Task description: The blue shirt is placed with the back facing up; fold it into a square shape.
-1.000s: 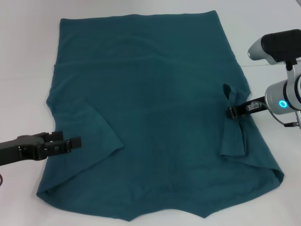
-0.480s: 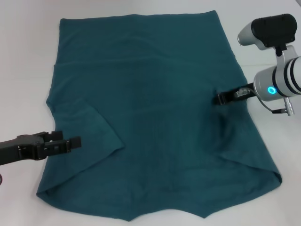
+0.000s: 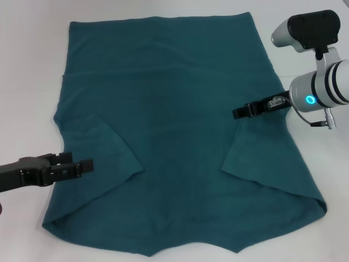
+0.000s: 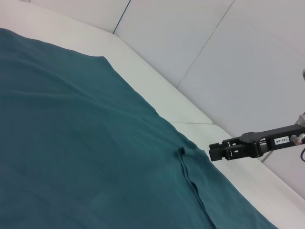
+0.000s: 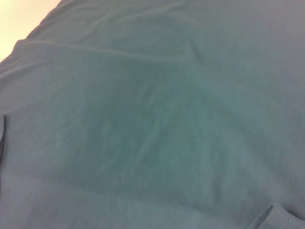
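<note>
The blue shirt (image 3: 174, 125) lies flat on the white table, plain side up, with both sleeves folded inward over its body. The right sleeve's fold (image 3: 256, 164) rests flat, and its corner shows as a small crease (image 4: 183, 152) in the left wrist view. My right gripper (image 3: 240, 113) hovers just above that sleeve's upper corner with no cloth in it; it also shows from the left wrist (image 4: 217, 151), clear of the fabric. My left gripper (image 3: 87, 165) stays still, open, over the folded left sleeve (image 3: 103, 158). The right wrist view shows mostly shirt fabric (image 5: 152, 114).
White table (image 3: 27, 65) surrounds the shirt on all sides. The shirt's hem (image 3: 163, 22) lies at the far side and the collar notch (image 3: 191, 248) at the near edge. A white wall (image 4: 214, 57) rises behind the table.
The right gripper carried the right sleeve inward and let it go; the sleeve now lies flat on the shirt. The gripper has moved left and slightly up. The left arm has not moved.
</note>
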`<state>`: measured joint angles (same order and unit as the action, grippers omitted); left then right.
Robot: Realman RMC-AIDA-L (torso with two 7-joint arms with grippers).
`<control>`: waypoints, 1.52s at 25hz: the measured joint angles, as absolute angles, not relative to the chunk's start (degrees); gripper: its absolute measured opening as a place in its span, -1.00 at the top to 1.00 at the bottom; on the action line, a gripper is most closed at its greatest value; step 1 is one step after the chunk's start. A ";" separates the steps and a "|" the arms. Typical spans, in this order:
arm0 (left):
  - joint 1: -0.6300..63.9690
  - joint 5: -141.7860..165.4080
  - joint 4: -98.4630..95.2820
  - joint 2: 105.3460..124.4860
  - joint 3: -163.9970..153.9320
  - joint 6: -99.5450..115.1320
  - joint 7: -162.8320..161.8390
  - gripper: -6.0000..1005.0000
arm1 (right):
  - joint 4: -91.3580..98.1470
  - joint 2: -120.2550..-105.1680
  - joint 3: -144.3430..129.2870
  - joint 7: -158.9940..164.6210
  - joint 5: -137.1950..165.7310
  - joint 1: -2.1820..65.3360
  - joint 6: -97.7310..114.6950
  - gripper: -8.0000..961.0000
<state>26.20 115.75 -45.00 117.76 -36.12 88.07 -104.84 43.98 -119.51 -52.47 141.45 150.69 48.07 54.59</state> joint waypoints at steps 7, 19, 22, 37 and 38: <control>25.62 115.84 -45.79 117.55 -34.85 88.01 -104.38 -0.85 | 47.10 -118.67 -51.75 139.14 150.18 46.69 59.97 -0.36; 23.39 130.62 -61.26 117.95 -33.54 92.12 -128.43 -0.85 | 59.39 -118.51 -51.84 125.06 145.64 42.65 82.66 -0.54; 23.47 134.90 -63.77 118.00 -33.65 94.25 -136.08 -0.85 | 61.46 -118.54 -51.89 123.91 145.79 42.51 86.04 -0.53; 24.86 143.88 -63.98 120.51 -35.33 92.95 -144.99 -0.85 | 63.67 -118.96 -53.34 121.72 145.90 42.13 88.66 -0.54; 25.02 143.89 -63.49 120.52 -35.60 92.71 -145.09 -0.85 | 63.65 -118.98 -53.41 121.70 145.90 42.06 88.68 -0.54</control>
